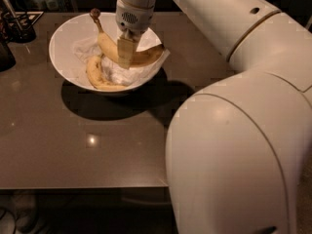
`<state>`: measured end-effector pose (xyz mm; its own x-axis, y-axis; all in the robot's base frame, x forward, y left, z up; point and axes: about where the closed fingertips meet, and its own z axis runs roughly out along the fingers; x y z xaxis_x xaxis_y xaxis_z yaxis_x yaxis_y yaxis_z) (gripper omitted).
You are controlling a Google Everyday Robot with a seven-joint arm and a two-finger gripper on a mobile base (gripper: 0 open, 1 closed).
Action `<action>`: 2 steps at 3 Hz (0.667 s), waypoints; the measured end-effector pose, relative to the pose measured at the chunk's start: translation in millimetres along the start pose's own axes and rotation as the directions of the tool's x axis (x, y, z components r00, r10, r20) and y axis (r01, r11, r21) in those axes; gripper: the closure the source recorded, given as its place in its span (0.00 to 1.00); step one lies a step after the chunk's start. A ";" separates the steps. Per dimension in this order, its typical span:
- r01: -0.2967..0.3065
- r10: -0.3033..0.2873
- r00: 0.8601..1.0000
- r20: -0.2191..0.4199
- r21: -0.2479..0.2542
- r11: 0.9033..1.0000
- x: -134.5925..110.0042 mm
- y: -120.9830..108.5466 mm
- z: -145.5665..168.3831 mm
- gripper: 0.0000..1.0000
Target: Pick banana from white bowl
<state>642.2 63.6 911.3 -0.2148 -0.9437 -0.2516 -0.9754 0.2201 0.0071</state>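
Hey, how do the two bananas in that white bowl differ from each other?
The longer banana has a slender stem ending in a dark knob that pokes above the rim; the shorter banana shows no such stem. The longer banana spans the white bowl with the gripper closed on its middle; the shorter banana lies low against the near wall, untouched. Both are yellow and curved, in the same bowl.

Dark room, glossy brown table (48, 152) beneath gripper (126, 57)
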 end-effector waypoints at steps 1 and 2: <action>-0.018 0.018 1.000 0.010 -0.028 0.999 22.2 19.4 -7.3 1.00; -0.002 0.004 0.999 0.033 -0.039 0.999 43.1 40.0 -15.3 1.00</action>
<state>593.2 27.9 915.6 -0.2165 -0.9343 -0.2833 -0.9761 0.2123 0.0459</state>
